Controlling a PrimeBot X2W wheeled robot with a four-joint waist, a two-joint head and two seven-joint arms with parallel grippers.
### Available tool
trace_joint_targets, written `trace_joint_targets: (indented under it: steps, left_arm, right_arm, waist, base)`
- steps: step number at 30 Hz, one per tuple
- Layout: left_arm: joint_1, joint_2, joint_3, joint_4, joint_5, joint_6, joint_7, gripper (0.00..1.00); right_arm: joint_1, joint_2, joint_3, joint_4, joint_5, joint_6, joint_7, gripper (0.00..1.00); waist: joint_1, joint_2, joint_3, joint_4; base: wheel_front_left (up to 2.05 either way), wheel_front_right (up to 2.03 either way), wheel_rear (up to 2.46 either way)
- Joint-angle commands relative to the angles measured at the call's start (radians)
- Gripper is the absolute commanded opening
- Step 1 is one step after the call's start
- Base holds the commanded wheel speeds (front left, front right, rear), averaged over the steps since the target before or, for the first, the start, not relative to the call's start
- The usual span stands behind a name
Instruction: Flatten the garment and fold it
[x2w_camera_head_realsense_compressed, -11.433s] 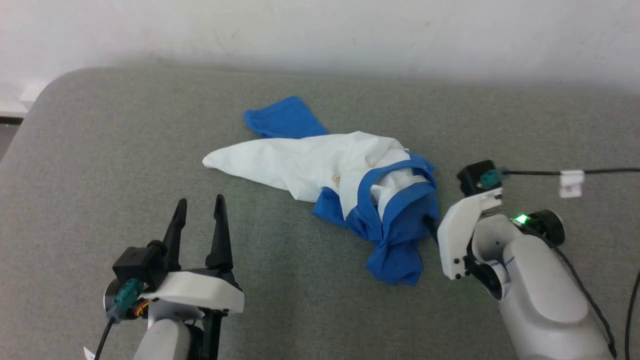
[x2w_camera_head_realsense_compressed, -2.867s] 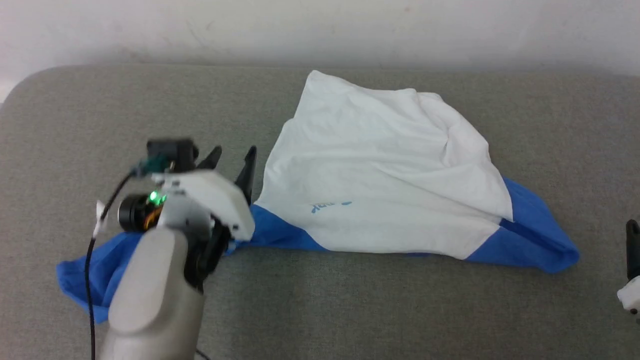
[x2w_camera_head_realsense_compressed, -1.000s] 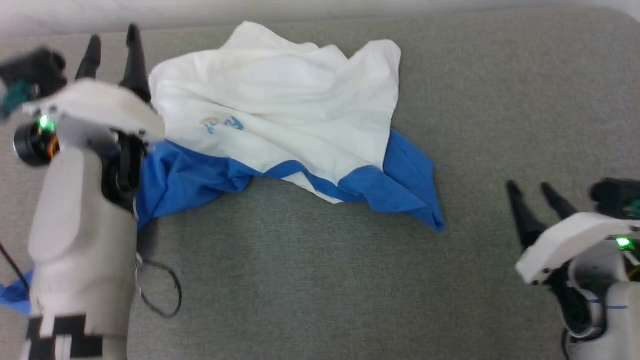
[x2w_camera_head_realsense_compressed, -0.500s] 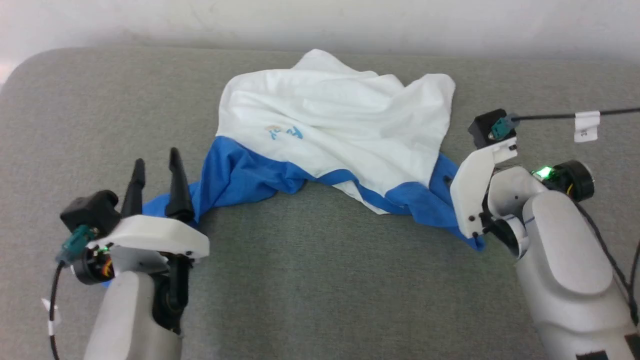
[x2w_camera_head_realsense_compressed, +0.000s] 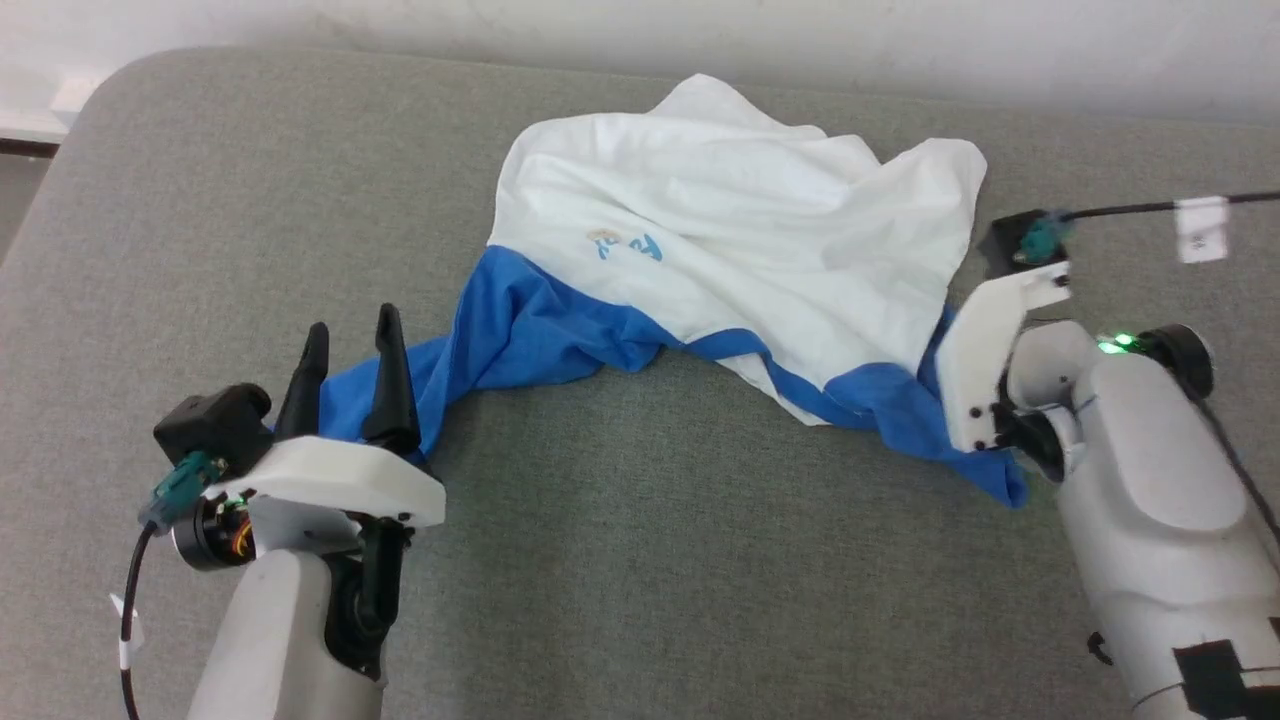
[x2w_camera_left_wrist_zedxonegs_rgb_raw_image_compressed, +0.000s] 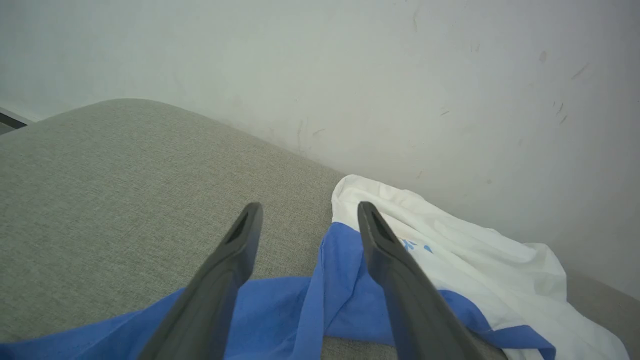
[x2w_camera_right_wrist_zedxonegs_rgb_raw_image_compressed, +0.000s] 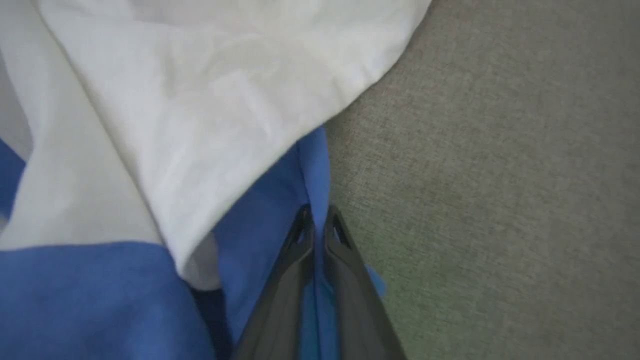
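The garment (x2w_camera_head_realsense_compressed: 740, 220) lies crumpled on the grey cushion (x2w_camera_head_realsense_compressed: 640, 560), white body toward the wall, with a small chest print (x2w_camera_head_realsense_compressed: 625, 243). One blue sleeve (x2w_camera_head_realsense_compressed: 520, 330) trails to the lower left, where my left gripper (x2w_camera_head_realsense_compressed: 352, 330) hovers open over its end. In the left wrist view the left gripper (x2w_camera_left_wrist_zedxonegs_rgb_raw_image_compressed: 307, 215) has its fingers spread, with blue cloth below them. At the right, my right gripper (x2w_camera_right_wrist_zedxonegs_rgb_raw_image_compressed: 317, 212) is shut on a fold of the other blue sleeve (x2w_camera_right_wrist_zedxonegs_rgb_raw_image_compressed: 310, 170). In the head view its white wrist mount (x2w_camera_head_realsense_compressed: 985, 360) hides the fingers.
A pale wall (x2w_camera_head_realsense_compressed: 640, 30) runs along the cushion's far edge. The cushion's rounded corner (x2w_camera_head_realsense_compressed: 90, 90) is at the upper left. A black cable with a white tag (x2w_camera_head_realsense_compressed: 1200, 225) stretches right from the right wrist. Bare grey fabric lies in front of the garment.
My right gripper has closed on the blue sleeve at the garment's right edge. The head camera has shifted. The left gripper stays open over the left sleeve.
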Motion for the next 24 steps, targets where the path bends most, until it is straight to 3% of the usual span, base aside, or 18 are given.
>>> trace_joint_targets:
  steps: [1,7,11,15,18,19,20,24]
  left_arm:
    - [0.022,0.001,-0.002,-0.004,-0.003,-0.008,-0.002,1.0]
    - [0.048,0.002,-0.002,0.006,-0.013,-0.005,0.004,1.0]
    - [0.056,0.0,-0.011,0.01,-0.018,-0.006,0.012,1.0]
    - [0.054,-0.002,-0.018,0.013,-0.021,-0.007,0.017,1.0]
    - [0.051,0.001,-0.02,0.02,-0.026,-0.01,0.022,1.0]
    - [0.052,0.002,-0.021,0.023,-0.027,-0.01,0.023,1.0]
    - [0.053,0.002,-0.023,0.025,-0.028,-0.011,0.025,1.0]
    - [0.057,0.005,-0.035,0.029,-0.03,-0.017,0.039,1.0]
  right_arm:
    - [0.018,-0.016,-0.019,0.013,0.009,-0.002,-0.013,0.0]
    - [0.064,-0.095,-0.208,-0.044,0.05,-0.002,-0.089,0.0]
    - [0.103,-0.129,-0.411,-0.094,0.022,-0.002,-0.103,0.0]
    - [0.134,-0.103,-0.641,-0.163,-0.066,-0.002,-0.11,0.0]
    - [0.151,-0.048,-0.74,-0.215,-0.143,-0.002,-0.111,0.0]
    - [0.155,-0.028,-0.749,-0.225,-0.15,-0.002,-0.11,0.27]
    - [0.158,-0.017,-0.754,-0.229,-0.148,-0.002,-0.11,1.0]
    - [0.189,0.012,-0.743,-0.295,-0.104,-0.002,-0.184,1.0]
  waist:
    - [-0.0002,0.0,-0.012,-0.009]
    - [-0.0002,0.0,-0.05,-0.051]
    - [-0.0002,0.0,-0.061,-0.067]
    - [-0.0002,0.0,-0.063,-0.071]
    - [-0.0002,0.0,-0.067,-0.073]
    - [-0.0002,0.0,-0.069,-0.073]
    - [-0.0002,0.0,-0.071,-0.072]
    - [-0.0002,0.0,-0.084,-0.066]
  base:
    - [0.0,0.0,0.0]
    - [0.0,0.0,0.0]
    - [0.0,0.0,0.0]
    - [0.0,0.0,0.0]
    - [0.0,0.0,0.0]
    - [0.0,0.0,0.0]
    - [0.0,0.0,0.0]
    - [0.0,0.0,0.0]
